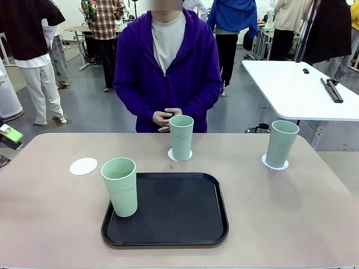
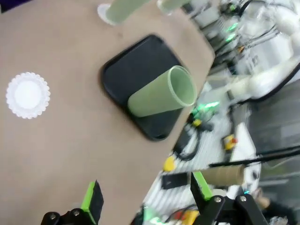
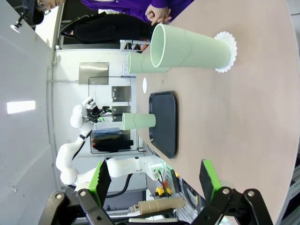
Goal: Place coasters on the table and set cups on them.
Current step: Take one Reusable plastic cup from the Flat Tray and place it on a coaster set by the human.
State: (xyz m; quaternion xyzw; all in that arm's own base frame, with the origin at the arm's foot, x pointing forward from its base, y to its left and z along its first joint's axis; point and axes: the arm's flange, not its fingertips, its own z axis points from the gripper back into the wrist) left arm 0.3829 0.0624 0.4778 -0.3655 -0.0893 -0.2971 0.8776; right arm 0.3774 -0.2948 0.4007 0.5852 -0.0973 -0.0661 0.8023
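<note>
Third cup (image 1: pixel 119 186) is the one with no coaster under it, and the left gripper (image 2: pixel 145 187) is the nearer tool for it. Its jaws stand wide with nothing between them, hanging over bare table (image 2: pixel 70 154) at the robot's left side. Outward from its fingers, the empty coaster (image 2: pixel 28 94) lies flat on the table to one side, and the black tray (image 2: pixel 136 61) lies to the other, carrying the cup in its near left corner. From the front, coaster then cup run in a line away from this gripper toward the middle. The coaster sits just off the tray's far left corner, near the cup but touching neither tray nor cup. The cup stands upright, long axis vertical, mouth up, narrower at the base. I judge that a side-on grasp around its wall suits, then a short carry leftward and away from the robot onto the coaster.

The right gripper (image 3: pixel 154 173) is likewise spread wide and empty over the table's right side. Nearest it stands the right cup (image 3: pixel 192 47) on the right coaster (image 3: pixel 227 51). The middle cup (image 3: pixel 145 63) is farther on, on the middle coaster (image 1: pixel 180 154), in front of the person's clasped hands (image 1: pixel 164 119). The third cup is well apart from this arm.

The tray holds that one cup alone, and what shows of the cups' insides looks bare
</note>
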